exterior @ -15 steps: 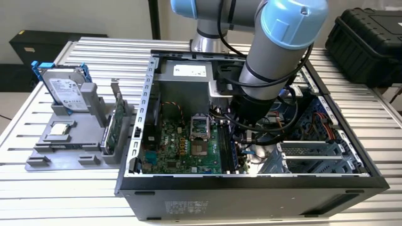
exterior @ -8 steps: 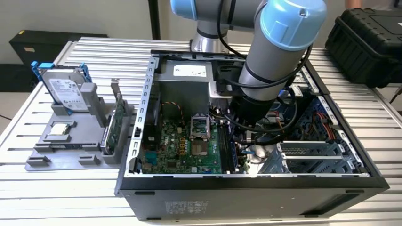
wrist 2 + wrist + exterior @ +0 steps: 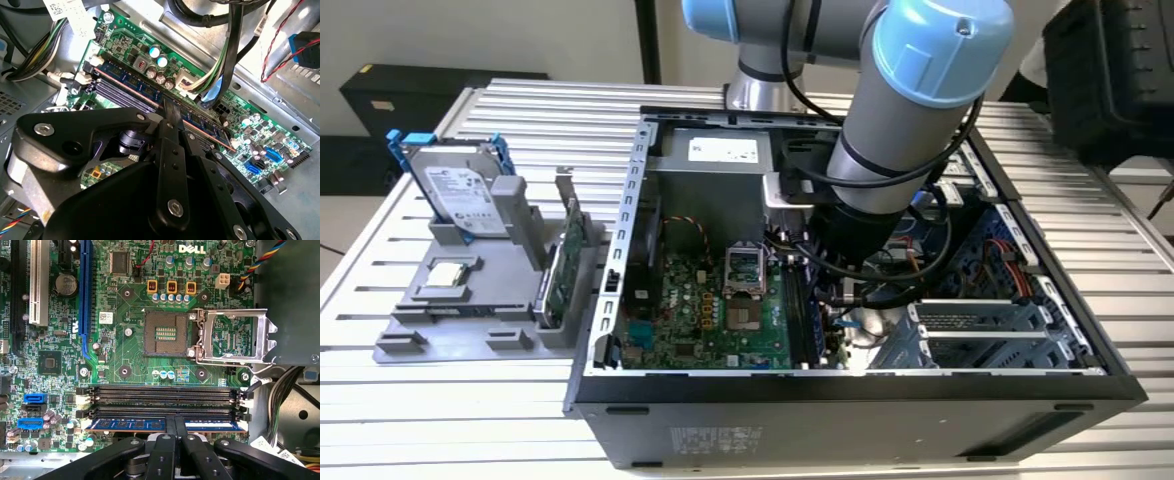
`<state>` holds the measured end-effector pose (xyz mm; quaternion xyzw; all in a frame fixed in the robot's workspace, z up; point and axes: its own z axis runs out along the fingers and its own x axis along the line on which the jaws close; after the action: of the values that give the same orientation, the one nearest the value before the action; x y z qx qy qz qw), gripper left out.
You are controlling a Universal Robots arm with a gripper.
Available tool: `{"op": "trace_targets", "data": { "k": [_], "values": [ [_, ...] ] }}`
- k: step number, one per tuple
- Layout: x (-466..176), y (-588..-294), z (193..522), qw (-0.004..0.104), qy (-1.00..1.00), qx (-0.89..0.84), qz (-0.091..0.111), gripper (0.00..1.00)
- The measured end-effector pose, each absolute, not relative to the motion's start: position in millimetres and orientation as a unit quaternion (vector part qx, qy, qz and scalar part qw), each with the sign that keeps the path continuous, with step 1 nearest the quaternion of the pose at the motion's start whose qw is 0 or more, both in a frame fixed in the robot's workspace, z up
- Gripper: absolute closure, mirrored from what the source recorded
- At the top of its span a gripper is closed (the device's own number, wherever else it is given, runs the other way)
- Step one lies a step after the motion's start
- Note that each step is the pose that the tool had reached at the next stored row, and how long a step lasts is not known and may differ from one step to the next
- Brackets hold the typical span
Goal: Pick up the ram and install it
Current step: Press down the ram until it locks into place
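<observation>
The ram (image 3: 130, 424) is a long bluish board with dark chips. It stands in the memory slot nearest the motherboard's edge, with empty black slots (image 3: 160, 399) beside it. In the second wrist view the ram (image 3: 130, 85) runs diagonally across the board. My gripper (image 3: 176, 426) is down inside the computer case (image 3: 854, 385). Its two black fingers (image 3: 170, 440) are pressed together with no gap, and their tips rest on the middle of the ram's upper edge. The gripper (image 3: 170, 111) touches the stick there too. In the exterior view the arm (image 3: 907, 130) reaches down into the case.
The open processor socket (image 3: 166, 333) and its raised metal frame (image 3: 235, 337) lie beyond the slots. Cable bundles (image 3: 220, 60) hang close by. On the exterior view's left, a grey holder (image 3: 467, 320) carries a hard drive (image 3: 454, 190), a silver chip (image 3: 447, 275) and a green card (image 3: 567, 265).
</observation>
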<state>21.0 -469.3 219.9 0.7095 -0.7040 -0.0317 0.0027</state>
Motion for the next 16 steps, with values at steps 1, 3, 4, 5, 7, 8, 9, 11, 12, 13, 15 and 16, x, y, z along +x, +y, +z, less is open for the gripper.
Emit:
{"op": "trace_targets", "data": {
  "k": [1,3,4,5,7,8,9,11,12,13,15,16],
  "values": [
    [21.0,-469.3,219.8,0.003,-0.704,0.709,-0.032,1.00],
    [21.0,-469.3,219.8,0.003,-0.704,0.710,-0.032,1.00],
    [21.0,-469.3,219.7,0.003,-0.704,0.710,-0.032,1.00],
    [21.0,-469.3,219.7,0.003,-0.704,0.710,-0.032,1.00],
    [21.0,-469.3,219.7,0.003,-0.704,0.709,-0.032,1.00],
    [21.0,-469.3,219.7,0.003,-0.704,0.710,-0.032,1.00],
    [21.0,-469.3,219.7,0.003,-0.704,0.709,-0.032,1.00],
    [21.0,-469.3,219.9,0.003,-0.704,0.710,-0.032,1.00],
    [21.0,-469.3,220.4,0.002,-0.704,0.709,-0.032,1.00],
    [21.1,-469.1,221.8,0.002,-0.704,0.709,-0.032,1.00],
    [21.1,-469.1,228.8,0.003,-0.704,0.709,-0.032,1.00],
    [21.1,-469.3,233.1,0.003,-0.704,0.709,-0.032,1.00]
  ]
}}
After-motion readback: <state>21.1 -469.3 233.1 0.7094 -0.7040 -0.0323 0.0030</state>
